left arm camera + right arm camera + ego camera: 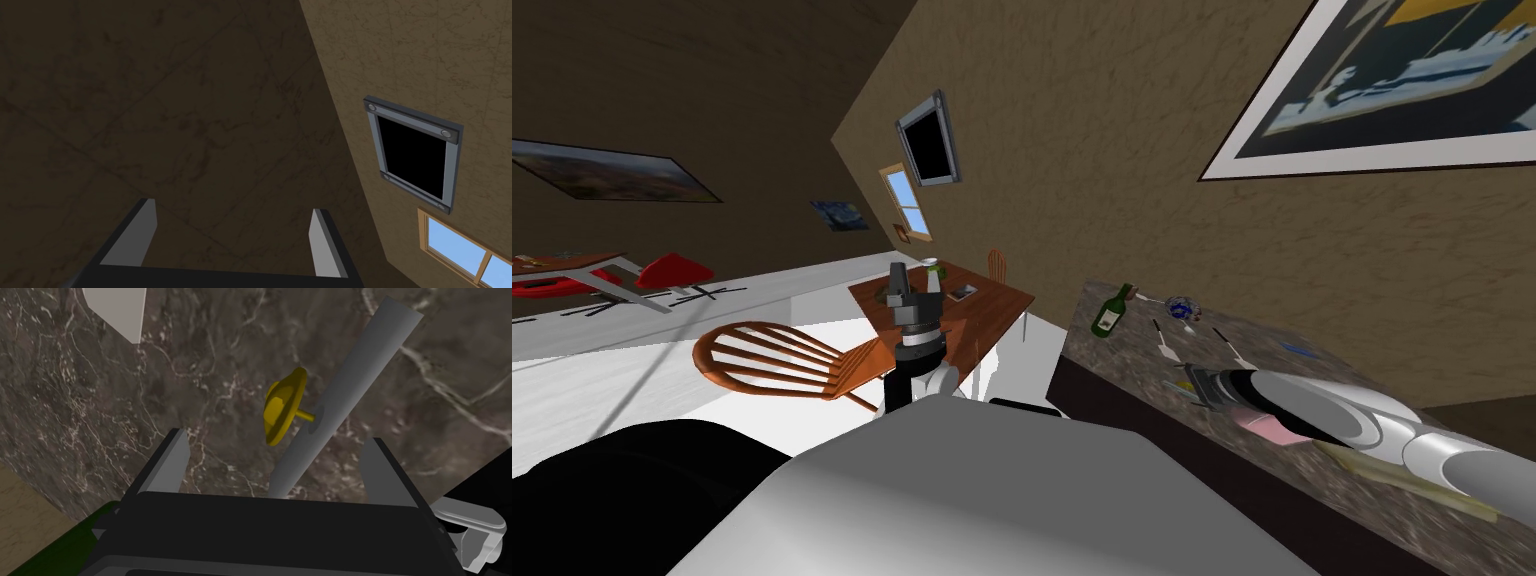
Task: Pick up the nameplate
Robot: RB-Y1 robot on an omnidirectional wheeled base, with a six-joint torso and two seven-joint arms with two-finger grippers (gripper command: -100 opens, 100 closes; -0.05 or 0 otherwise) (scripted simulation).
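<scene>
Veined stone counter (75,413), smooth matt grey nameplate (350,388).

"What's the right arm (1342,412) like?"
"Smooth, rounded white shell with a grey ring at the joint. The left arm (916,330) is stacked dark and grey segments."
"The hands?"
"Left gripper (232,209) and right gripper (275,437) match: thin light grey blades on a black box."

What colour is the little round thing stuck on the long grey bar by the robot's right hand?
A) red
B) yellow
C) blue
B: the small round disc pinned to the long flat grey bar is yellow, seen just ahead of the open right end effector over the dark veined stone counter.
</scene>
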